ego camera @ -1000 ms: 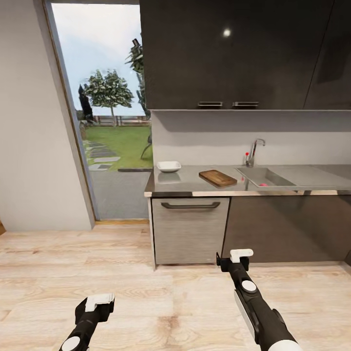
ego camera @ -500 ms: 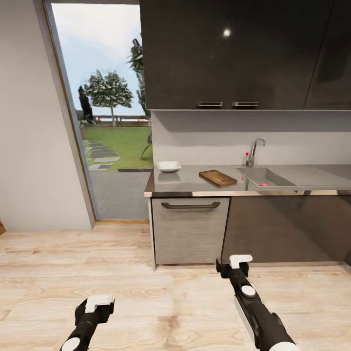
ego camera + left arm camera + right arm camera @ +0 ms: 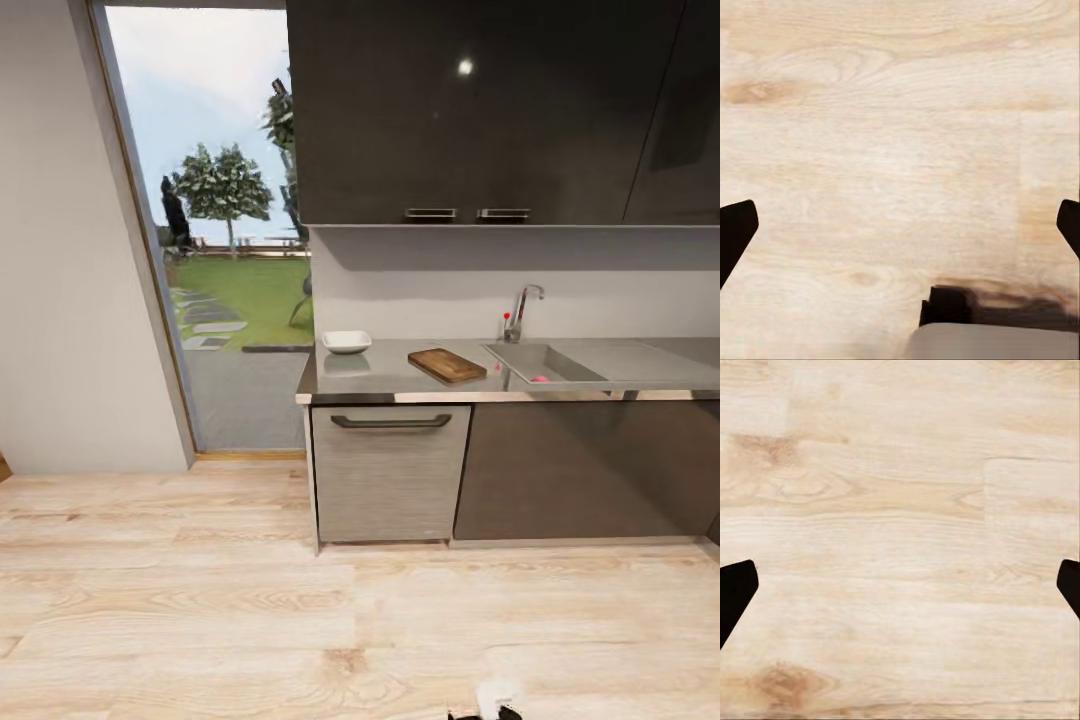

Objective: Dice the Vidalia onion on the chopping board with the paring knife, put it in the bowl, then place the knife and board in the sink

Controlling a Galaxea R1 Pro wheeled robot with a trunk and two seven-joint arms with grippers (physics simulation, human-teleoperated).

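Across the room, the grey steel countertop [image 3: 390, 381] carries the white bowl [image 3: 346, 342] at its left end. The dark wooden chopping board [image 3: 447, 365] lies to the right of the bowl. A tiny red speck [image 3: 497, 367] sits just off the board's right end, too small to tell whether it is the paring knife. The sink [image 3: 560, 356] with its chrome faucet [image 3: 521, 312] holds a small pink thing [image 3: 540, 379], too small to name. My left gripper [image 3: 900, 225] and right gripper [image 3: 900, 585] hang over the wooden floor, fingers wide apart and empty. The right gripper's tip [image 3: 494, 701] peeks in at the head view's lower edge.
A light grey base cabinet with a bar handle [image 3: 391, 421] and a dark grey one to its right stand under the counter, and dark wall cupboards [image 3: 480, 110] hang above it. A tall glass door [image 3: 215, 250] to a garden is at the left. Light wooden floor [image 3: 300, 600] stretches between me and the counter.
Both arms have dropped down and back. The left gripper has left the head view, and only the right gripper's tip remains at the lower edge. The kitchen has not shifted.
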